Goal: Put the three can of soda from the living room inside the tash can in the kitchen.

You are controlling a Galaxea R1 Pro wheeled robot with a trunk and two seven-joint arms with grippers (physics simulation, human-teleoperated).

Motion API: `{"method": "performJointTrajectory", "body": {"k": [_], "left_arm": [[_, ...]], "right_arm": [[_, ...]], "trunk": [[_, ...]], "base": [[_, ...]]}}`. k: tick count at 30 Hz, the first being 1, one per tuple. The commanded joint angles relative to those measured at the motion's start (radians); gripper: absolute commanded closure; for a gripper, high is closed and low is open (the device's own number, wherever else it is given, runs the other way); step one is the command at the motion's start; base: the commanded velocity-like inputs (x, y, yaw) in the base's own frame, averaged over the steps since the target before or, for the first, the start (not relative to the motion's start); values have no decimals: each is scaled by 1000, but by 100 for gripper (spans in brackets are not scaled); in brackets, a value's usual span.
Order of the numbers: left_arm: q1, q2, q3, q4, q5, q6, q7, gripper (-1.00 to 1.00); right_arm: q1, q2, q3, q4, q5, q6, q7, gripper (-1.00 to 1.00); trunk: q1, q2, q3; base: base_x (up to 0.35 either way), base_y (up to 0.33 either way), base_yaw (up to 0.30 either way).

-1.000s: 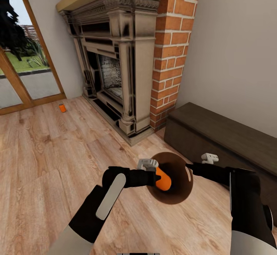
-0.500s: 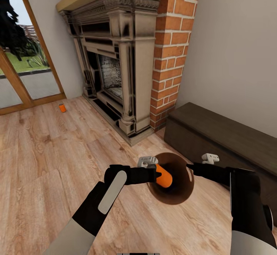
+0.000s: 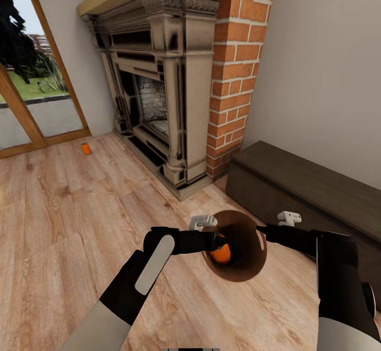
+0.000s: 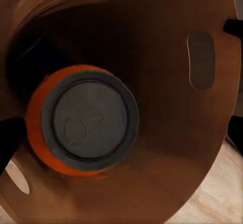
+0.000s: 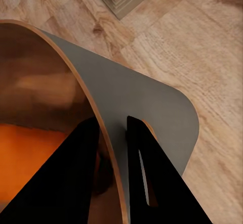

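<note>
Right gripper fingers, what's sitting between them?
The bin's wall near its rim: one finger inside, the other outside, seen in the right wrist view.

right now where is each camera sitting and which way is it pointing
Head view: on the robot's head, looking forward and down at the wood floor and fireplace; both arms show, left gripper at the trash can, right gripper on its rim.
Left wrist view: looking into the trash can at an orange soda can; dark fingertips at the edges.
Right wrist view: along its fingers, which pinch the trash can wall.
All three share the trash can.
</note>
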Motion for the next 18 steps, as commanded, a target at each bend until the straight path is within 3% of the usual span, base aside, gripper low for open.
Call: {"method": "performJointTrajectory", "body": {"k": [1,10,13,14,16,17,18], "left_arm": [[0,0,1,1,-56,3,6,-100],[1,0,0,-2,-50,4,0,-100],[1,0,2,-3,-49,5,-47,-100],[1,0,4,-6,-47,6,-102,-100],[2,49,13,-6,-49,5,-304,-100],[2,88,18,-5,-49,2,-412,-100],[2,164,42,-3,-50,-2,-585,-100]], "right_arm": [[0,0,1,-1,-48,30,2,100],[0,-1,0,-1,-48,30,2,100],[0,-1,0,-1,-48,30,2,100],[0,-1,0,-1,-48,30,2,100],[0,-1,0,-1,-48,30,2,100],[0,0,0,-1,-48,30,2,100],[0,0,0,-1,-48,30,1,100]], "trunk": [[0,0,0],[0,0,0],[0,0,0],[0,0,0],[0,0,0],[0,0,0],[0,0,0]], "base": [[0,0,0],[0,0,0],[0,0,0],[0,0,0],[0,0,0],[0,0,0],[0,0,0]]}}
